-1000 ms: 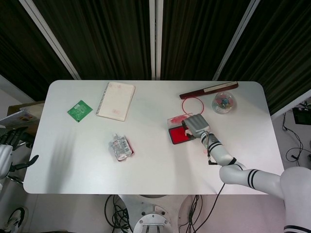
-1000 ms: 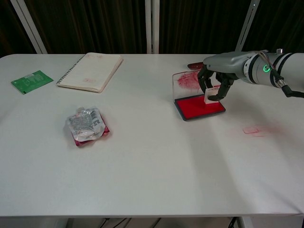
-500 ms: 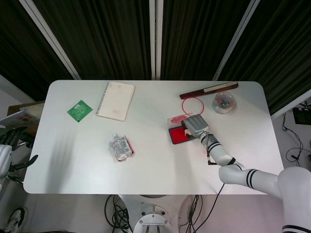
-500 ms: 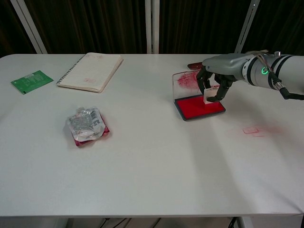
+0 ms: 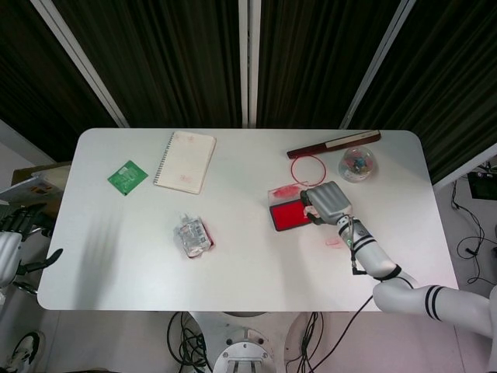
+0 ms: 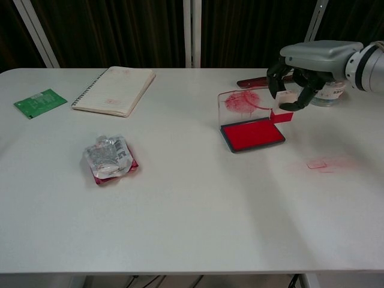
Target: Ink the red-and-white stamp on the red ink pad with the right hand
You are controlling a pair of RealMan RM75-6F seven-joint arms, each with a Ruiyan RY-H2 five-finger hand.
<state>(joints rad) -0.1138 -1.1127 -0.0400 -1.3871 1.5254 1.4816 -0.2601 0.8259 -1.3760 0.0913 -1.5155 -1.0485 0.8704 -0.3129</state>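
Stamp [image 5: 307, 210] mostly hidden from above beneath the right hand [image 5: 327, 202], beside the ink pad [image 5: 286, 217]; the left hand [image 5: 17, 220] sits at the frame's edge, grip unclear. Chest view: fingers clasp the stamp above the pad's right end, white table [image 6: 192, 198], dark curtains [image 6: 120, 30] behind.

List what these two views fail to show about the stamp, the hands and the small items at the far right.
- Stamp face: turned down, chest view; right hand covers it in head view.
- Left hand: cut by the frame's left edge, head view; absent from chest view.
- Clear container contents: too small.
- Notebook marks: too faint to read.
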